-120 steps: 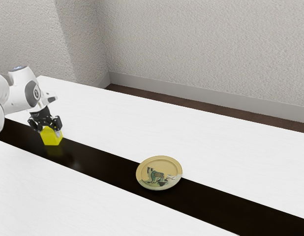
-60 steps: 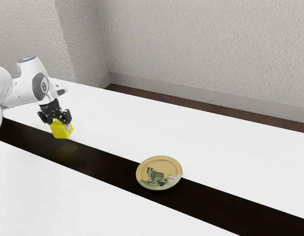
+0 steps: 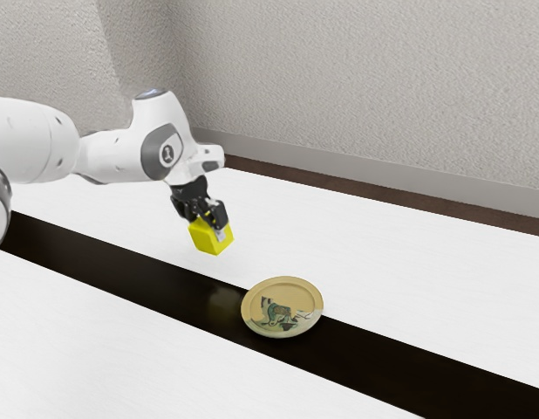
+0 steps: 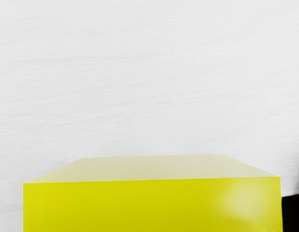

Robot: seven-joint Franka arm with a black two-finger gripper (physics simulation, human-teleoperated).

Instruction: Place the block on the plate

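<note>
Currently, the fingers (image 3: 219, 216) are closed on the block (image 3: 210, 242), which hangs tilted above the desk (image 3: 374, 271), short of the plate (image 3: 291, 295). Principal risk: early release. If the fingers part before the block is fully over the plate, it may land on the near rim, tip, and roll onto the desk. Second risk: tilt. The block hangs with a corner lowermost; lowered in this attitude, it would probably meet the plate on that corner, twist in the grip, or push the plate aside. Third risk: insufficient clearance. Should the arm descend while travelling, the block's underside could strike the rim. Judged remedy: traverse at height, centre over the plate, level the block, lower gently, then release. The desk is white with a faint grain, crossed diagonally by a glossy dark band (image 3: 121, 266). The plate, tan with an animal figure, lies chiefly on this band, its far edge reaching the white; a gloss of this kind suggests that a bumped plate may slide. Beyond the desk are a brown floor (image 3: 339, 185), a grey baseboard (image 3: 339, 165) and a textured pale wall (image 3: 365, 78).
</note>
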